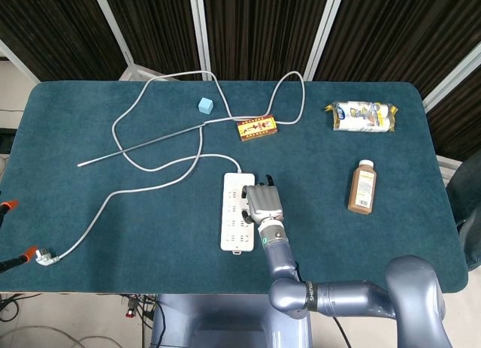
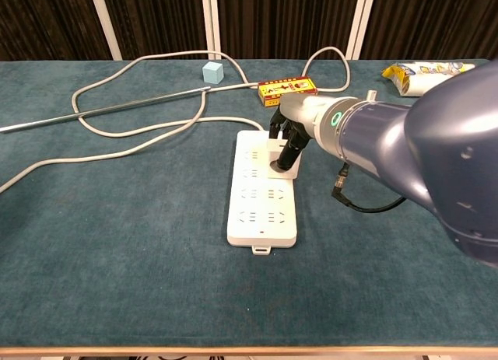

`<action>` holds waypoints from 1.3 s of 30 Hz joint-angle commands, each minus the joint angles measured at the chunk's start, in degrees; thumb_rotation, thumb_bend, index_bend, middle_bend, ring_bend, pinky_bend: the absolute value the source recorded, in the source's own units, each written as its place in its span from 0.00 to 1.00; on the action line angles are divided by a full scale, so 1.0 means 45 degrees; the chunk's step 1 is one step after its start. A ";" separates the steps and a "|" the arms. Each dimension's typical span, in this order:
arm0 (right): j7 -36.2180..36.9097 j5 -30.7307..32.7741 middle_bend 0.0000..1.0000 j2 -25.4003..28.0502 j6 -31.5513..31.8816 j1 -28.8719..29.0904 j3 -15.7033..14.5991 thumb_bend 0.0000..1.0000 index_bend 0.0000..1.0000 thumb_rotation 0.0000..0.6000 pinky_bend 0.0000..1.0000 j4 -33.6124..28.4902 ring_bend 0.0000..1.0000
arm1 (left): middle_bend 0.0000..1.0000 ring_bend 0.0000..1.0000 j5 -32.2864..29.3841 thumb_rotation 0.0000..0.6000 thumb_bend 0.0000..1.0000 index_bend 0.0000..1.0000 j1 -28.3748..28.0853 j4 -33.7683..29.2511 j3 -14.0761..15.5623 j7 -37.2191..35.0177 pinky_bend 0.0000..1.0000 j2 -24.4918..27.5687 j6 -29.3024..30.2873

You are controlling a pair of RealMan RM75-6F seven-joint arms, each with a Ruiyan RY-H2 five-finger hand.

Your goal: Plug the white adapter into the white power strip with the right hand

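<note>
The white adapter (image 2: 284, 158) sits on the upper right part of the white power strip (image 2: 262, 190), grasped by the right hand (image 2: 289, 139), whose dark fingers close around it from above. The strip lies near the middle of the table (image 1: 150, 228), its cord (image 1: 150, 175) running off to the left toward the near edge. Open cloth spreads to the strip's left and right, with the brown bottle (image 1: 362, 186) well apart on the right; the left hand is only partly in sight.

Teal table (image 1: 150, 220) with power strip (image 1: 234, 220), bottle (image 1: 362, 186)

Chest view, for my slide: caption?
Right hand presses white adapter onto white power strip on teal table.
</note>
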 commanded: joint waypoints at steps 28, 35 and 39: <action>0.0003 -0.0083 0.49 -0.0067 -0.0326 -0.0151 -0.0140 0.57 0.57 1.00 0.03 0.0005 0.31 | 0.01 0.00 -0.0062 1.00 0.09 0.21 0.0001 -0.0002 -0.0029 0.0033 0.00 -0.0011 0.0022; -0.0098 0.0072 0.46 0.0080 -0.0483 -0.0168 -0.0164 0.57 0.53 1.00 0.03 -0.0097 0.30 | 0.01 0.00 -0.0074 1.00 0.09 0.21 -0.0013 -0.0011 -0.0016 0.0088 0.00 -0.0021 -0.0016; -0.0106 0.0130 0.44 0.0218 -0.0597 -0.0178 -0.0142 0.57 0.51 1.00 0.03 -0.0226 0.29 | 0.01 0.00 -0.0093 1.00 0.09 0.21 -0.0011 -0.0023 -0.0017 0.0127 0.00 -0.0027 -0.0012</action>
